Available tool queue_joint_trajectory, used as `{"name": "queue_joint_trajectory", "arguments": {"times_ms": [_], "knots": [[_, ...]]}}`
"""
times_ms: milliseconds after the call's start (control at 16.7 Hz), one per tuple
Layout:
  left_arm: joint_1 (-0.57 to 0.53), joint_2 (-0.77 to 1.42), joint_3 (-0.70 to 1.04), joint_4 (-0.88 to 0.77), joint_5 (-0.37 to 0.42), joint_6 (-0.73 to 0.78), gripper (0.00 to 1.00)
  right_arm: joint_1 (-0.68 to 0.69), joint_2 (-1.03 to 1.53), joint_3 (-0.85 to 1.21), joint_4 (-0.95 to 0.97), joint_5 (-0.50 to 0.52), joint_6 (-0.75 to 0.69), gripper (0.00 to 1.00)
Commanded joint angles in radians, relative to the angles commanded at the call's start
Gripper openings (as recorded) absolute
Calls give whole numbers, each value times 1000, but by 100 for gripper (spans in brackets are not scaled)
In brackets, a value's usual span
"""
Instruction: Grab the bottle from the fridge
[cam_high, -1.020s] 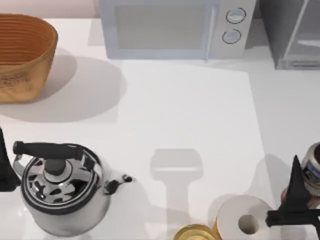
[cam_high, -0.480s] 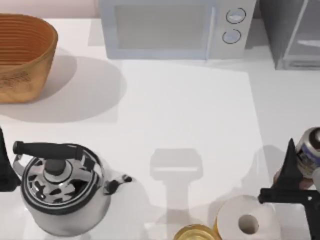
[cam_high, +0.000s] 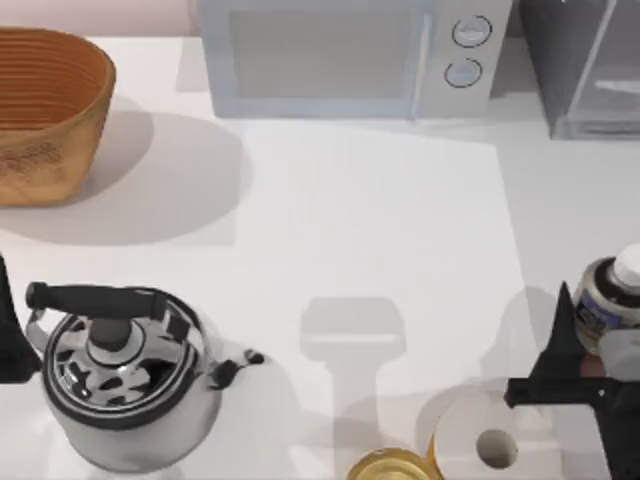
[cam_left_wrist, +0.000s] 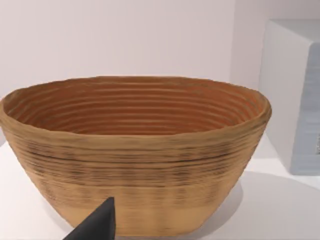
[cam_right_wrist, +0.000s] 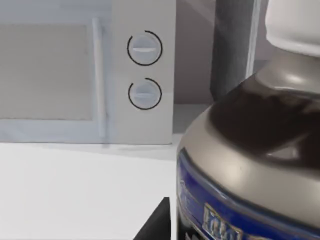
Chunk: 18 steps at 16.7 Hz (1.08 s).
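One bottle (cam_high: 612, 300) is listed at the surface's (cam_high: 370, 230) right edge, well clear of the fridge (cam_high: 585, 65); removal is judged done. Right end effector (cam_high: 600, 345) appears closed on its base, though the contact is poorly seen. Left end effector (cam_left_wrist: 97, 226) is parked near the kettle (cam_high: 125, 375); its opening cannot be told. Also present: basket (cam_high: 45, 110), microwave (cam_high: 345, 55), paper roll (cam_high: 485, 435), gold tin (cam_high: 390, 467).

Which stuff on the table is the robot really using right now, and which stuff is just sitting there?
For the job:
- bottle
- fridge
- right pincer, at the bottle
- left pincer, parked by the kettle

Just sitting there:
- microwave
- woven basket
- kettle
- toilet-paper roll
- gold tin
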Motion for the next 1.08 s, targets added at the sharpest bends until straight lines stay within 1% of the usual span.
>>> {"name": "queue_joint_trajectory", "arguments": {"times_ms": [120, 900, 960, 1080], "knots": [[0, 0, 0, 0, 0, 0, 100, 0, 0, 0, 0, 0, 0, 0], [0, 0, 0, 0, 0, 0, 100, 0, 0, 0, 0, 0, 0, 98], [0, 0, 0, 0, 0, 0, 100, 0, 0, 0, 0, 0, 0, 100], [0, 0, 0, 0, 0, 0, 100, 0, 0, 0, 0, 0, 0, 100]]}}
